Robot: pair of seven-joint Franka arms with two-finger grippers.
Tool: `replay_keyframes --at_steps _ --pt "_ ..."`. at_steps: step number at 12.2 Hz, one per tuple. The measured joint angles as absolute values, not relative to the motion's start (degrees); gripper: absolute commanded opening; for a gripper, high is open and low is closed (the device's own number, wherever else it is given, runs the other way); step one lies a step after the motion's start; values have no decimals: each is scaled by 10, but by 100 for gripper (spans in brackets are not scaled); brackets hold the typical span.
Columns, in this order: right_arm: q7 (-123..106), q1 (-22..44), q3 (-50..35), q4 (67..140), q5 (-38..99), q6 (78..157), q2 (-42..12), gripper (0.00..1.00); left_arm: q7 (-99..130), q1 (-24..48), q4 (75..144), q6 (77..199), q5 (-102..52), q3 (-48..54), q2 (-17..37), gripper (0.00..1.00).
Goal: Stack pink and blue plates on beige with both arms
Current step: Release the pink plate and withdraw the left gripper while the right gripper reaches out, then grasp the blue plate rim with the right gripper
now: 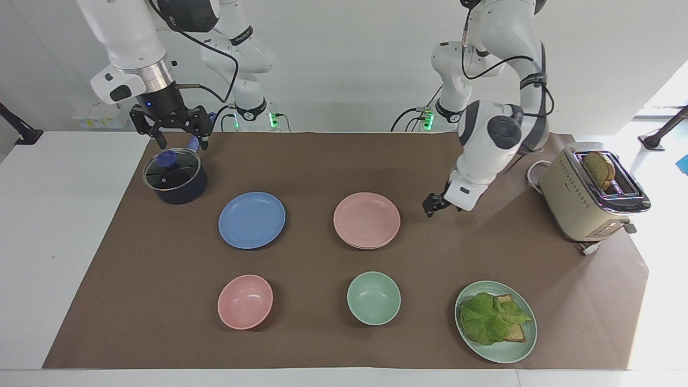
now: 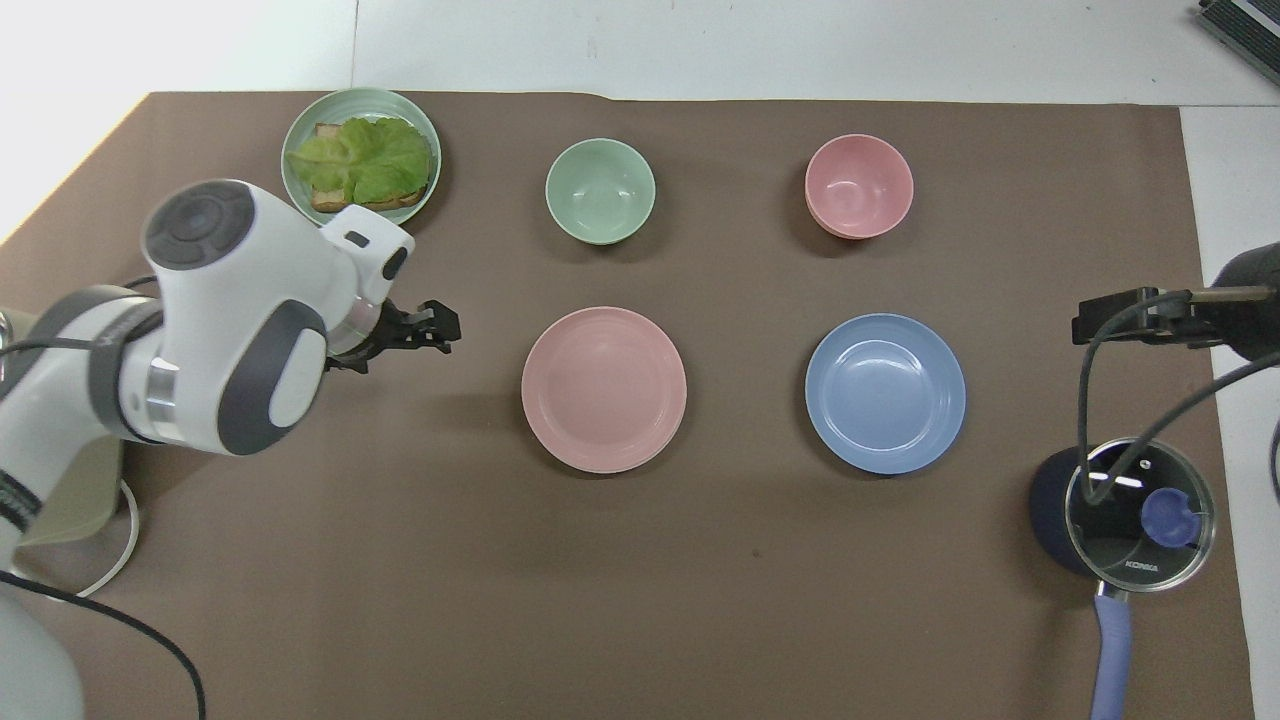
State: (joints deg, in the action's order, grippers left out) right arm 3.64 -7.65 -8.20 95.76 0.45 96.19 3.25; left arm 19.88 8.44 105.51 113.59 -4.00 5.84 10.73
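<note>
The pink plate [image 1: 366, 219] [image 2: 604, 388] lies flat on the beige plate [image 1: 376, 248], of which only a thin edge shows under it. Beside this stack, toward the right arm's end, the blue plate [image 1: 251, 220] [image 2: 885, 392] rests alone on the brown mat. My left gripper [image 1: 431, 208] [image 2: 448, 328] is open and holds nothing, hanging low over the bare mat between the stack and the toaster, apart from the pink plate. My right gripper [image 1: 183, 141] [image 2: 1092, 329] waits open above the pot.
A dark pot with a glass lid [image 1: 174, 174] stands at the right arm's end. A pink bowl [image 1: 245, 301], a green bowl [image 1: 373, 297] and a green plate with toast and lettuce [image 1: 495, 321] line the mat's farther edge. A toaster [image 1: 591, 191] stands at the left arm's end.
</note>
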Motion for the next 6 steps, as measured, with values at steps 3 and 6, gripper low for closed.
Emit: replay_keyframes --at_steps 3,6 --pt "37 -75 -83 1013 5 1033 22 100 41 -14 1005 1079 -28 55 70 100" --pt "37 -72 -83 1051 5 1073 -7 100 4 -27 944 1004 -2 60 45 100"
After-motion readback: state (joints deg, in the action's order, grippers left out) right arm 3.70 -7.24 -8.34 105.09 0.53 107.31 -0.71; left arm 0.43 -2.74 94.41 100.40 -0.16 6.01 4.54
